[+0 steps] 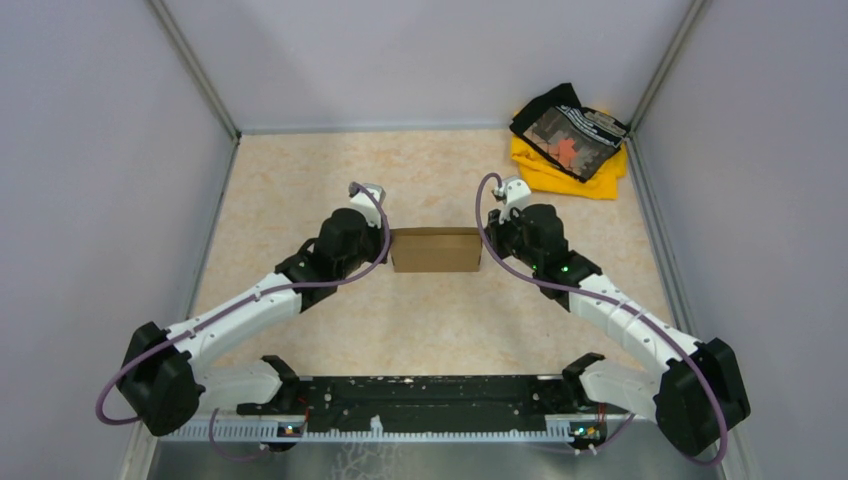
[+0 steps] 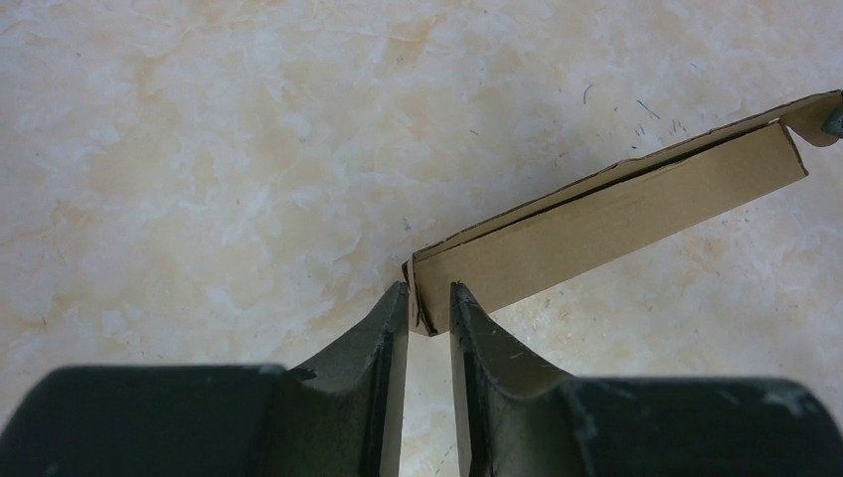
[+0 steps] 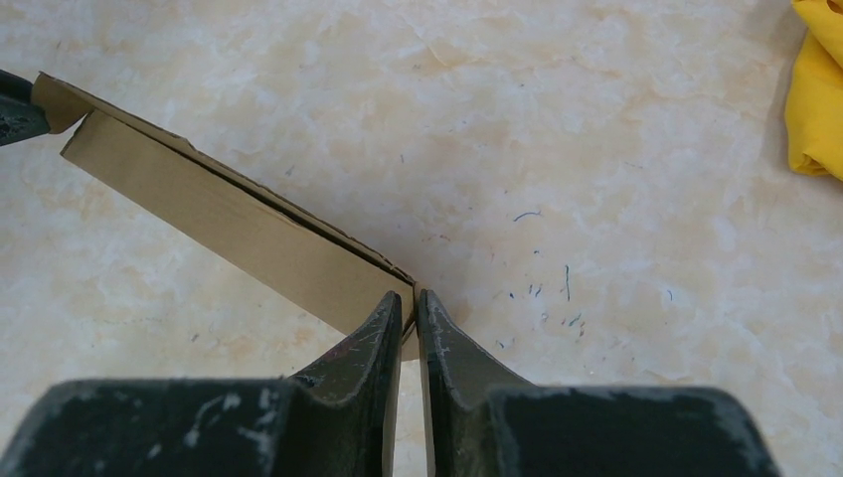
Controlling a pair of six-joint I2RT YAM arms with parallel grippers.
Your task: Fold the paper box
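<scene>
The paper box [image 1: 436, 250] is plain brown cardboard, folded into a low closed shape, and sits mid-table between the two arms. My left gripper [image 1: 386, 246] is at its left end. In the left wrist view the box [image 2: 616, 214] runs up to the right, and my left gripper [image 2: 429, 295] is slightly open at its near end corner. My right gripper [image 1: 487, 241] is at the box's right end. In the right wrist view the box [image 3: 229, 224] runs up to the left, with my right gripper [image 3: 410, 303] shut on a thin cardboard edge at its corner.
A yellow and black cloth pile [image 1: 570, 140] lies in the far right corner; its yellow edge [image 3: 817, 99] shows in the right wrist view. Grey walls close the table on the left, back and right. The arm bases and a black rail [image 1: 430, 405] line the near edge.
</scene>
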